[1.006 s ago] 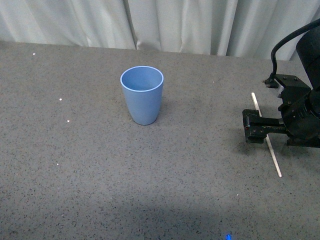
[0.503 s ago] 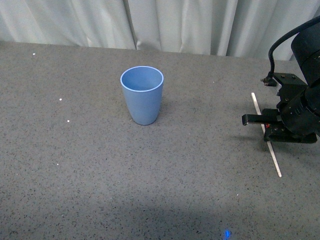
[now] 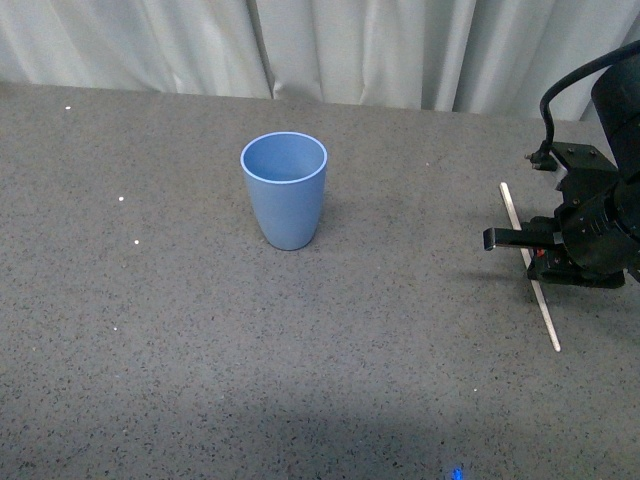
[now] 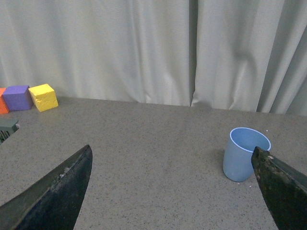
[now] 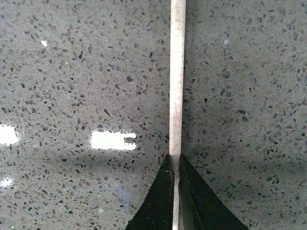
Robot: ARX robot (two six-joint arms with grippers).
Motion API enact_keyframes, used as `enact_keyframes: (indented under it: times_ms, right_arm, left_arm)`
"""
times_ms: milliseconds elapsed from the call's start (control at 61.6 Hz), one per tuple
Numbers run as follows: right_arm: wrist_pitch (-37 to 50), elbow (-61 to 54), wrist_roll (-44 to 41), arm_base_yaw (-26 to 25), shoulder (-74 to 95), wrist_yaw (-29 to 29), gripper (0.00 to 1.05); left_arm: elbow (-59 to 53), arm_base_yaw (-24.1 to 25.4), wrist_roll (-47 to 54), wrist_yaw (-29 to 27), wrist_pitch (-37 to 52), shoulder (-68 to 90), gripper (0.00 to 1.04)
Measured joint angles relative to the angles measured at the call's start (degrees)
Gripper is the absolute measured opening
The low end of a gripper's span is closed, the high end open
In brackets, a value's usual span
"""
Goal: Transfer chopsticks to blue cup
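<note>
In the front view, a gray speckled table fills most of the picture, and a pale curtain hangs along the top. One blue cup stands up straight a bit left of the middle, with nothing in it that I can see. One thin cream chopstick lies flat on the table at the right side, well apart from the cup. The black right gripper reaches in from the right edge and sits right on the middle of the stick. The left arm does not show here. In the left wrist view, the same gray table runs back to the curtain. The left gripper is spread wide, with one dark finger on each side and nothing between them. The one blue cup stands close to one finger. Far back by the curtain sit three blocks in a row: one yellow block, one purple block and a bit of one orange block cut off by the edge. In the right wrist view, the table looks very close, with white spots of light on it. The one chopstick lies straight, and its middle runs between the two dark fingers of the right gripper, which are squeezed narrow onto it.
</note>
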Motion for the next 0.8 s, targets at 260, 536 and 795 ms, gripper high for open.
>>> enact_keyframes:
  times_ms: [260, 536, 795]
  right_arm:
    - [23.3, -12.9, 1.3, 4.5, -15.4, -6.1, 0.01]
    - [53.1, -15.2, 3.5, 13.2, -19.6, -7.8, 0.01]
    - [65.8, -9.3, -1.2, 21.7, -10.0, -6.4, 0.01]
  left_arm:
    - [0.0, 0.0, 0.0, 0.0, 0.0, 0.0, 0.98]
    - [0.0, 0.0, 0.0, 0.0, 0.0, 0.0, 0.98]
    - [0.0, 0.0, 0.0, 0.0, 0.0, 0.0, 0.98]
